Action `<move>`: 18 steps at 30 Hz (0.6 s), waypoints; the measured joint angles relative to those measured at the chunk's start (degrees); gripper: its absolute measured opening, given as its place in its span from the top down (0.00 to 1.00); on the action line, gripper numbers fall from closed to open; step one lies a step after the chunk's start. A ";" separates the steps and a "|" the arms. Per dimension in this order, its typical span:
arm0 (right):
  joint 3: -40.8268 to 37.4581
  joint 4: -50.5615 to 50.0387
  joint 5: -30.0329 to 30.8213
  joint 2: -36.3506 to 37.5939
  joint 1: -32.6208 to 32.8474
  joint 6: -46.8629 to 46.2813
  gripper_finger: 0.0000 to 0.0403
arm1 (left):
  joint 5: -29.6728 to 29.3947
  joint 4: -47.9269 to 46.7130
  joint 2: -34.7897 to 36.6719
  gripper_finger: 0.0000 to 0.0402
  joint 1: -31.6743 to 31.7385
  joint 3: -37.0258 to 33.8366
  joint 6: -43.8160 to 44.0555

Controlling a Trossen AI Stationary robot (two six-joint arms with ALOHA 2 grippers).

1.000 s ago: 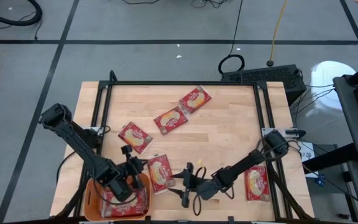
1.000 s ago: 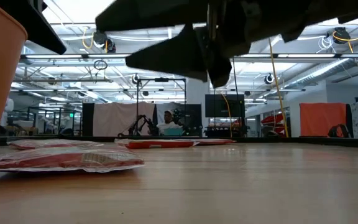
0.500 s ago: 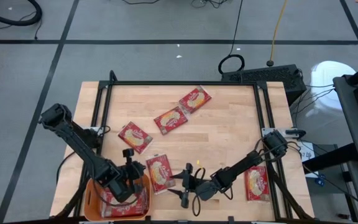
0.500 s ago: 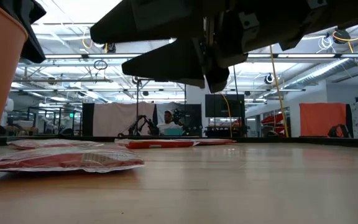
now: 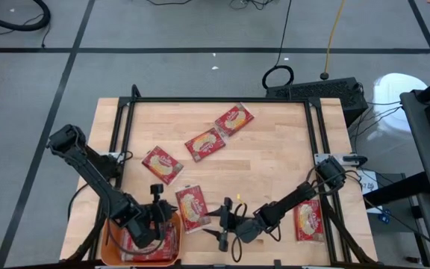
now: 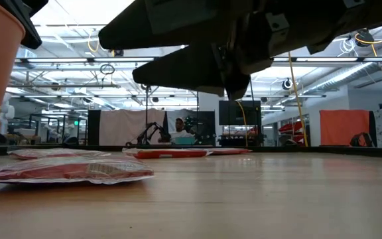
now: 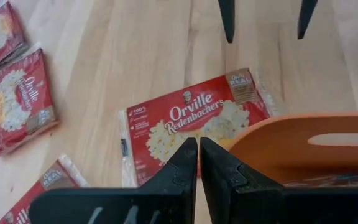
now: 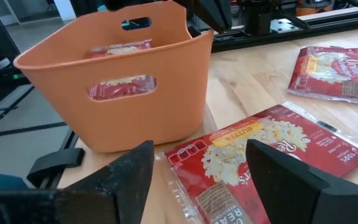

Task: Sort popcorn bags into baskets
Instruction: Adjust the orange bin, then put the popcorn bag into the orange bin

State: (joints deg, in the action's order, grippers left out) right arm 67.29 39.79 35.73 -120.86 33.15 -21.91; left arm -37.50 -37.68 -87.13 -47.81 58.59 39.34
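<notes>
From above, an orange basket (image 5: 110, 240) at the bench's (image 5: 275, 161) seven o'clock corner holds several popcorn bags (image 5: 149, 240); five more lie outside, unsorted. The left wrist view shows the left pincer (image 7: 198, 160) pressed together, empty, over the rim. The right wrist view shows the right pincer (image 8: 199, 175) spread above the nearest bag (image 8: 260, 155).

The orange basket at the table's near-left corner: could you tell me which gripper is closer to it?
Left. The left gripper, fingers shut, hangs over the basket's rim. The right gripper, fingers open, sits beyond the popcorn bag lying beside the basket.
</notes>
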 joint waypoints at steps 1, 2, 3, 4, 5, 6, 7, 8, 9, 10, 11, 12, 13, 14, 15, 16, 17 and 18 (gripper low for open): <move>0.00 -0.37 -0.01 0.02 0.11 0.05 0.38 | -0.07 0.06 0.13 0.94 -0.06 0.00 -0.05; 0.00 -1.15 -0.01 0.02 0.20 0.06 0.38 | -0.32 -0.05 0.48 0.94 -0.22 0.00 0.15; 0.00 -2.20 -0.02 0.02 0.29 0.07 0.38 | -1.13 -0.15 1.01 0.94 -0.39 -0.01 0.45; 0.00 -3.36 -0.04 0.02 0.33 -0.02 0.38 | -1.89 -0.13 1.73 0.94 -0.49 -0.02 0.76; 0.00 -4.62 -0.26 0.02 0.34 -0.57 0.38 | -2.98 -0.06 2.44 0.94 -0.65 0.00 0.83; -0.01 -5.78 -1.22 0.02 0.34 -1.59 0.38 | -4.29 -0.12 3.17 0.94 -1.00 0.00 0.83; 0.00 -6.51 -1.81 0.02 0.34 -2.72 0.38 | -5.64 -0.17 4.01 0.94 -1.48 -0.02 0.78; 0.06 -7.49 -2.60 0.02 0.34 -3.89 0.38 | -7.03 -0.16 4.89 0.94 -2.02 0.00 0.31; 0.70 -9.81 -2.84 0.02 0.32 -5.22 0.38 | -8.08 -0.12 5.82 0.94 -2.54 -0.02 -0.13; 1.66 -12.49 -2.84 0.02 0.30 -6.59 0.38 | -8.92 -0.10 6.52 0.94 -2.99 0.00 -0.75; 3.02 -16.28 -2.97 0.02 0.25 -7.93 0.38 | -9.43 -0.14 7.06 0.94 -3.39 0.00 -1.34; 4.48 -20.11 -3.01 0.02 0.16 -9.18 0.38 | -9.98 -0.32 7.49 0.94 -3.88 0.00 -1.76; 5.97 -23.85 -3.03 0.02 -0.02 -10.37 0.38 | -10.51 -0.55 7.79 0.94 -4.34 0.00 -1.97; 7.31 -27.13 -3.01 -0.02 -0.21 -11.61 0.38 | -11.12 -0.71 7.95 0.94 -4.67 0.00 -2.02; 8.35 -29.63 -3.02 -0.11 -0.49 -12.81 0.38 | -11.56 -1.00 8.00 0.94 -4.93 0.00 -1.99; 9.07 -31.06 -3.02 -0.34 -0.85 -13.47 0.38 | -11.71 -1.51 7.97 0.94 -5.21 0.00 -1.66; 9.53 -31.40 -3.10 -0.79 -1.21 -13.72 0.39 | -11.69 -2.11 7.92 0.94 -5.42 0.00 -1.03; 9.60 -31.14 -4.14 -1.08 -1.61 -13.86 0.40 | -11.80 -2.48 7.86 0.94 -5.62 0.00 -0.40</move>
State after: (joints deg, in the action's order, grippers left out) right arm 76.88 8.65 31.58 -121.93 31.54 -35.76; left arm -49.29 -40.16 -79.27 -53.43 58.59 38.94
